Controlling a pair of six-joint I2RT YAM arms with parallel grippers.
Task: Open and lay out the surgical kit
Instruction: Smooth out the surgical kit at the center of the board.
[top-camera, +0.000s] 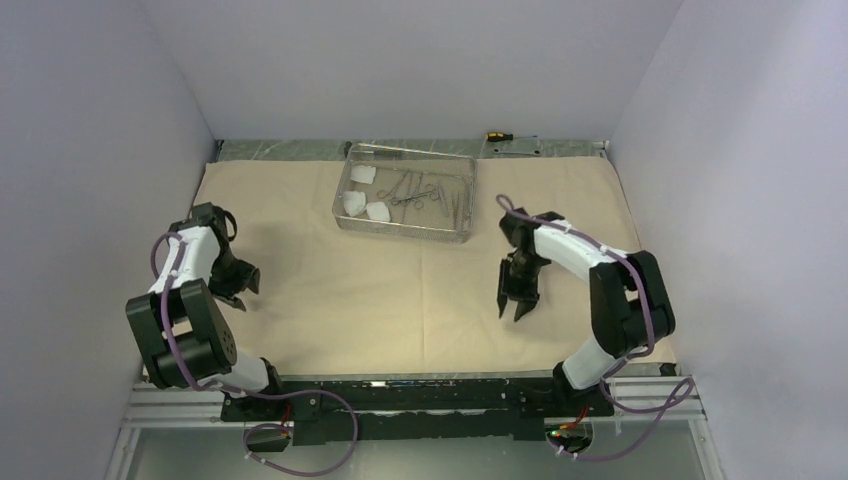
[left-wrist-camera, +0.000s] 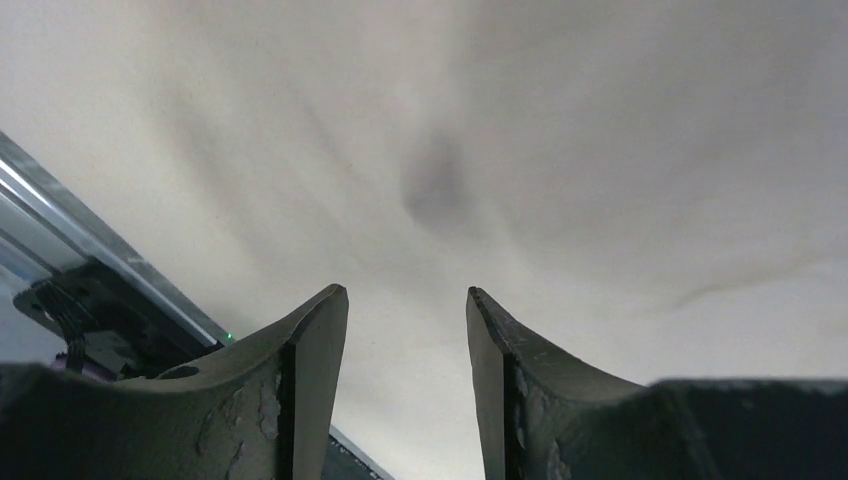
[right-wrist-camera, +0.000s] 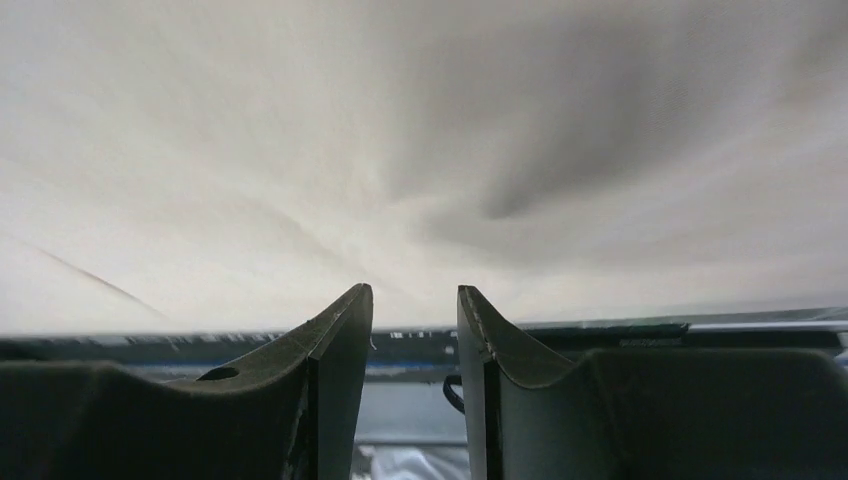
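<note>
Past the far corner of the tray (top-camera: 400, 228), spotted a screwdriver (top-camera: 497, 133) off the wrap cloth (top-camera: 400, 300). Found gauze pads (top-camera: 362, 175), clamps (top-camera: 410, 190) and tweezers (top-camera: 455, 200) inside. Noted left gripper (top-camera: 238, 295) and right gripper (top-camera: 512, 308) part-open, empty.

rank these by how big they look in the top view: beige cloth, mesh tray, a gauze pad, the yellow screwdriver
1. beige cloth
2. mesh tray
3. gauze pad
4. yellow screwdriver

Beige cloth (top-camera: 420, 290), white gauze pads (top-camera: 378, 211)
</note>
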